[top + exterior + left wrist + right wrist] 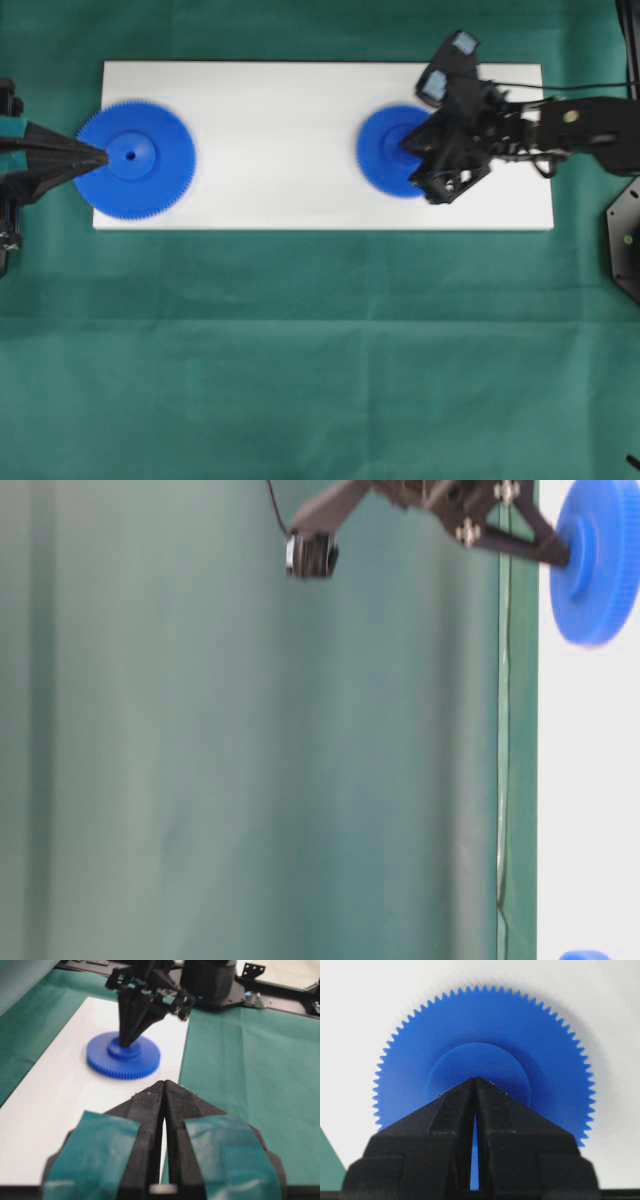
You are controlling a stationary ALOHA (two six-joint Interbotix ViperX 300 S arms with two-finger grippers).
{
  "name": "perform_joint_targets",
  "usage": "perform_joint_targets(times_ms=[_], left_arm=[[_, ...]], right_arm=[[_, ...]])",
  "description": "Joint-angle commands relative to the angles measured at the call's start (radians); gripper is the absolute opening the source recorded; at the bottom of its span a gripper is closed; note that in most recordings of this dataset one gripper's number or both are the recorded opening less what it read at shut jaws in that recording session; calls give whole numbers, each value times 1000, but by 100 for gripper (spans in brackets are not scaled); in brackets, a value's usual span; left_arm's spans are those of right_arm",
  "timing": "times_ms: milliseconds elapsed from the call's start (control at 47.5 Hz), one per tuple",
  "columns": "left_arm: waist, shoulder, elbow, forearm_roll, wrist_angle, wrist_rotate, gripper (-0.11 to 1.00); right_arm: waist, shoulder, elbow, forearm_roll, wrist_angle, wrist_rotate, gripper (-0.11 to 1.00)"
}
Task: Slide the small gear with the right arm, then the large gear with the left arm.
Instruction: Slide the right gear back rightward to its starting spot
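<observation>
on a white board (300,190), the right gripper (408,143), fingers pressed together holding nothing, rests its tip on the small gear (385,155); the left gripper (100,155), likewise closed and empty, is raised clear of the large gear (150,175).

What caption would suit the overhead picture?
Right claw shut, tip on the small gear; left claw raised clear of the large gear on a white board.

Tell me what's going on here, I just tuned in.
Two blue gears lie on a white board over green cloth. The right gripper, jaws closed to a point, rests its tip on the small gear at the hub. The left gripper, also closed, is raised clear of the large gear.
</observation>
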Motion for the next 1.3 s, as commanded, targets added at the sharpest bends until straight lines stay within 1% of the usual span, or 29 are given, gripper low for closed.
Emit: perform_joint_targets(times_ms=[0, 126, 253, 316, 421, 589, 716, 758, 842, 968, 1073, 1242, 1284], left_arm=[[2, 12, -26, -2, -6, 2, 0], [2, 23, -35, -2, -6, 2, 0], [2, 38, -41, -2, -6, 2, 0], [2, 48, -46, 0, -6, 2, 0], [2, 64, -54, -2, -6, 5, 0], [2, 81, -61, -2, -6, 8, 0], [2, 83, -63, -2, -6, 8, 0], [2, 83, -63, -2, -6, 8, 0], [2, 83, -61, -2, -6, 6, 0], [2, 83, -61, -2, -6, 6, 0], [2, 83, -63, -2, -5, 5, 0], [3, 83, -63, -2, -5, 6, 0], [3, 83, -63, 0, -3, 6, 0]], right_arm=[[-8, -12, 100, 5, 69, 21, 50], [-15, -58, 147, 5, 104, 51, 50], [-32, -100, 190, 5, 172, 112, 50], [-40, -124, 213, -3, 206, 146, 50], [-43, -163, 236, -34, 242, 202, 50], [-43, -216, 256, -101, 302, 310, 50], [-43, -238, 262, -147, 348, 374, 50], [-43, -241, 259, -163, 348, 387, 50], [-43, -241, 256, -178, 348, 399, 50], [-43, -241, 247, -187, 344, 399, 50], [-41, -250, 238, -206, 325, 399, 50], [-31, -314, 216, -252, 307, 399, 50], [-31, -347, 209, -270, 308, 397, 50]])
